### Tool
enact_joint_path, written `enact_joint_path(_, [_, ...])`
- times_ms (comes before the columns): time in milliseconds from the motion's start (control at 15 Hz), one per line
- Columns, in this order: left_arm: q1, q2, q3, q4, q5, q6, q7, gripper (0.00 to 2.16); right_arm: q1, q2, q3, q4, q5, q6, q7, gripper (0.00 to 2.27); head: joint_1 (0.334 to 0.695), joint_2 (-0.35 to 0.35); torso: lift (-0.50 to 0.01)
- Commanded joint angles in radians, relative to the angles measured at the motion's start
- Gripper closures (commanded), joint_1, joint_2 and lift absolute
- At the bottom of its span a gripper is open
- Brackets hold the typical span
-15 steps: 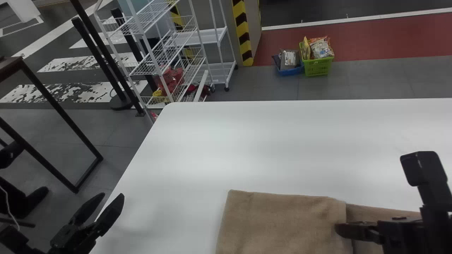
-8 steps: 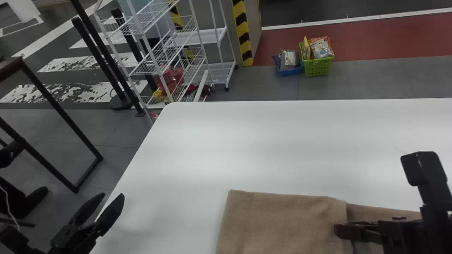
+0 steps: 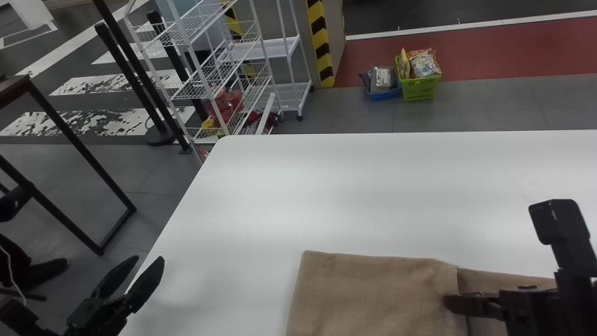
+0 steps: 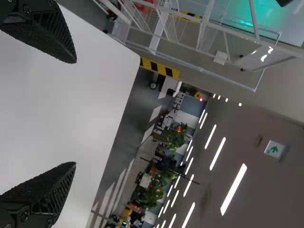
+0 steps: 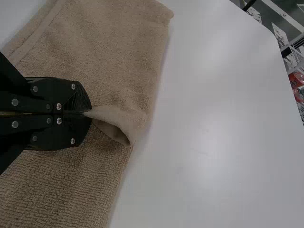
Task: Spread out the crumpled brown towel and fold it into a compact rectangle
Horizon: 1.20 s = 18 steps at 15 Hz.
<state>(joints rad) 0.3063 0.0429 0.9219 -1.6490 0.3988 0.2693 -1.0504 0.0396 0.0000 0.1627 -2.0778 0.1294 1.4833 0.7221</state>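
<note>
Clearly, the right gripper (image 3: 447, 304) is clenched on the brown towel (image 3: 364, 291): its two fingers meet, and a pinched bit of the cloth's edge sits between their tips. From that grip, the cloth rises in a small puckered lip with a dark hollow beneath it. The left gripper (image 3: 151, 257) is released, its two fingers spread well apart; it hangs at the table's left edge, well away from the towel, and its wrist view has white tabletop between the fingertips.

Two grippers, then, and one towel on one white table (image 3: 364, 186). The towel lies flat for the most part, at the near side of the table in the head view, with one part folded over another and the upper layer ending beside the right gripper.

Beyond the towel, bare tabletop runs to the far edge, and more of it lies between the towel and the slanting left edge. The table's far left corner is rounded. Two baskets stand on the floor past the far edge, a green basket (image 3: 419, 88) and a blue basket (image 3: 383, 94), side by side. Near that corner is a white wire rack (image 3: 205, 86).
</note>
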Motion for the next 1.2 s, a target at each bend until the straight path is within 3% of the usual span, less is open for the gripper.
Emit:
enact_joint_path(0, [-0.001, 0.000, 0.000, 0.000, 0.000, 0.000, 0.001, 0.04, -0.001, 0.001, -0.018, 0.004, -0.034, -0.033, 0.000, 1.50, 0.695, 0.350, -0.127])
enact_joint_path(467, [-0.001, 0.000, -0.003, 0.000, 0.000, 0.000, 0.001, 0.04, 0.000, 0.001, -0.060, -0.016, -0.137, -0.054, -0.006, 1.50, 0.695, 0.350, -0.127])
enact_joint_path(733, [-0.001, 0.003, -0.002, -0.002, 0.000, 0.000, 0.000, 0.04, 0.045, 0.001, -0.097, -0.151, -0.142, 0.087, 0.008, 1.50, 0.695, 0.350, -0.127])
enact_joint_path(1133, [-0.004, 0.006, -0.017, -0.002, -0.003, 0.000, 0.004, 0.04, 0.051, 0.001, -0.192, -0.180, -0.162, 0.089, 0.016, 1.50, 0.695, 0.350, -0.127])
